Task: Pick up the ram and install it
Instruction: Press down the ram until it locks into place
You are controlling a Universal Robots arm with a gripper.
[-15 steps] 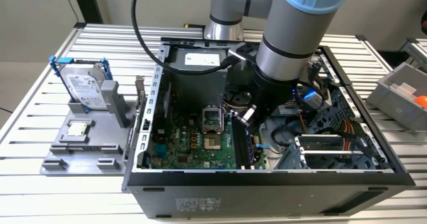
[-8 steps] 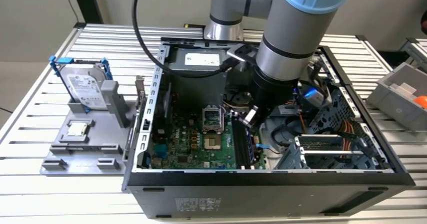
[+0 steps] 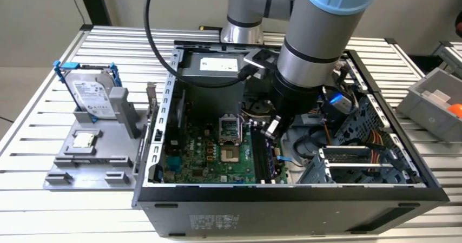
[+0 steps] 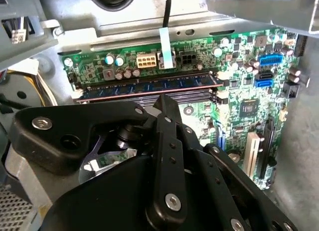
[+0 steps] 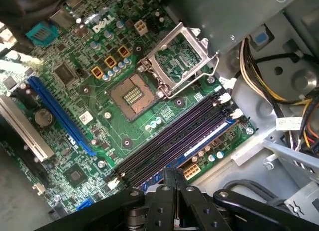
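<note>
ram point(image 4: 149, 85) sits seated in the motherboard point(image 5: 89, 121) slot, just beyond the closed, empty end effector point(image 4: 167, 104).

My arm point(image 3: 317, 43) reached steeply downward, and my gripper point(image 4: 167, 109) hung with its black fingers point(image 5: 170, 183) pressed together, holding nothing.

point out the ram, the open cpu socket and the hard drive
ram point(image 4: 149, 85), second wrist view: middle of the stick's edge, seated in a motherboard slot.
CPU socket point(image 5: 132, 96), first wrist view: centre of the contact field.
hard drive point(image 3: 92, 93), exterior view: its label face.
</note>
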